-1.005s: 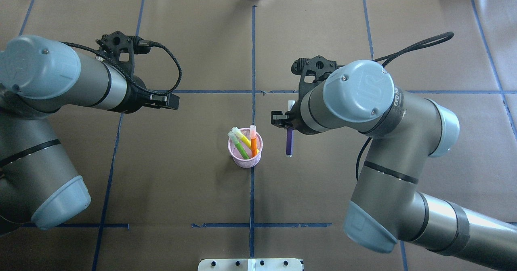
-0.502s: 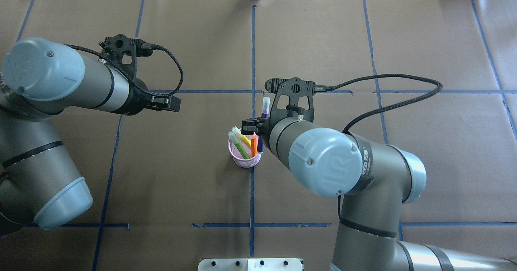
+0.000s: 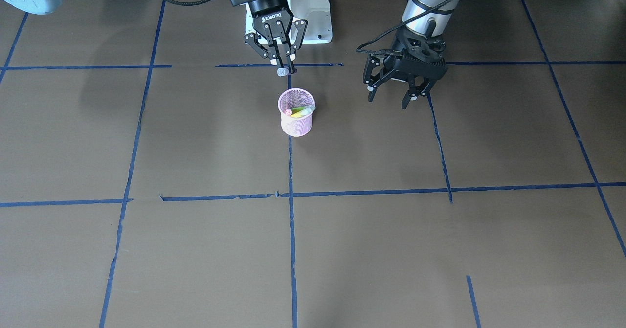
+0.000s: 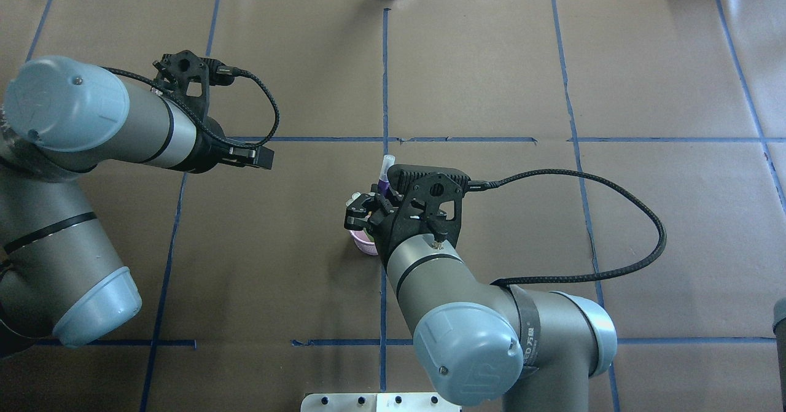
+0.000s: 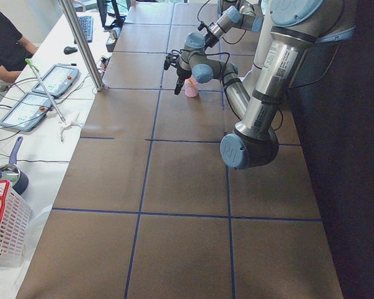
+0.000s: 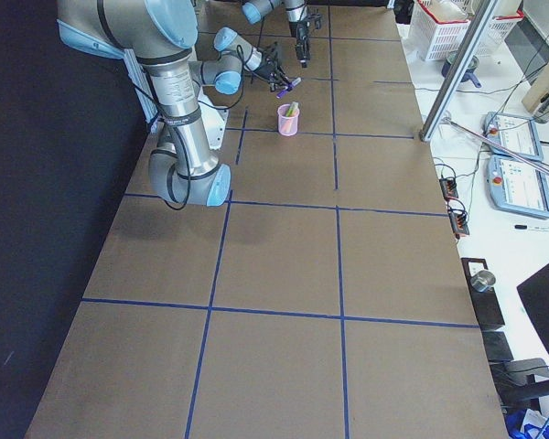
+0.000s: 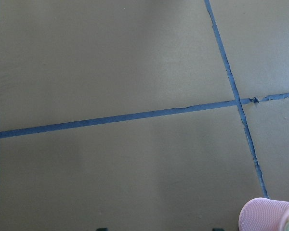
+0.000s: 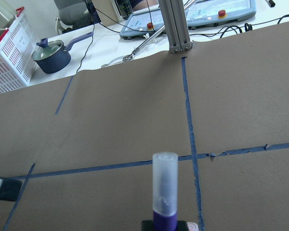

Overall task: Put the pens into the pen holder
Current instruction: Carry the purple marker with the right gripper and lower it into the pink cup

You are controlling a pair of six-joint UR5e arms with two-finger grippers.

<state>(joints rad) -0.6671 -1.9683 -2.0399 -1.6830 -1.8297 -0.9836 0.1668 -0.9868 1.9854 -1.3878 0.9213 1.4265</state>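
The pink mesh pen holder [image 3: 296, 118] stands at the table's middle with an orange pen [image 3: 288, 111], a green pen [image 3: 302, 108] and a yellow one in it. My right gripper [image 3: 282, 65] is shut on the purple pen [image 3: 281, 72] and holds it tilted just above the holder, on the robot's side. The pen's pale cap [image 4: 385, 166] points away from the robot and shows in the right wrist view [image 8: 164, 187]. In the overhead view the holder [image 4: 362, 244] is mostly hidden under this gripper. My left gripper [image 3: 390, 98] is open and empty, apart from the holder [image 7: 267, 214].
Blue tape lines cross the brown table cover. The robot's white base plate [image 3: 318, 15] lies behind the holder. Beyond the table's far edge are teach pendants [image 6: 517, 183], a metal post [image 8: 176, 24], a pot [image 8: 50, 55] and a white basket [image 8: 7, 57].
My right arm has swung left with the purple pen, from beside the holder to over it, now covering the holder in the overhead view. The left arm has barely moved.
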